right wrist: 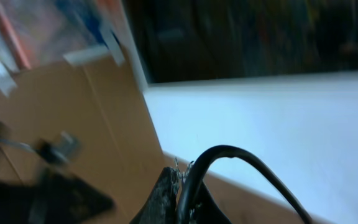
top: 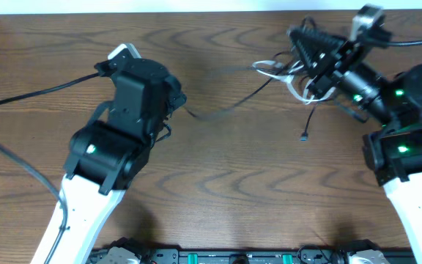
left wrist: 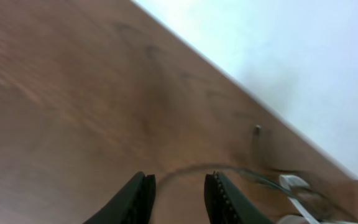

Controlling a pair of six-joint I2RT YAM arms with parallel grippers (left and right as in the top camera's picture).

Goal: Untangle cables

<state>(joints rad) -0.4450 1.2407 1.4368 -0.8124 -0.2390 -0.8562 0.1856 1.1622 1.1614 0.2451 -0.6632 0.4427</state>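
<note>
The cables are bunched at the table's upper right: a white cable (top: 293, 89) loops under my right gripper (top: 302, 40), and a thin black one ends in a small plug (top: 304, 136). In the right wrist view this gripper (right wrist: 182, 180) is raised and shut on a black cable (right wrist: 229, 151) that arches out of its jaws. Another thin black cable (top: 233, 105) runs above the wood toward my left gripper (top: 177, 99). The left gripper (left wrist: 180, 186) is open and empty; that cable (left wrist: 191, 168) curves through the air just past its tips. The white cable (left wrist: 294, 183) lies to the right.
A thick black arm wire (top: 20, 103) sweeps across the table's left side. The table's far edge (left wrist: 229, 81) meets a white wall. A black frame (top: 233, 257) runs along the near edge between the two arm bases.
</note>
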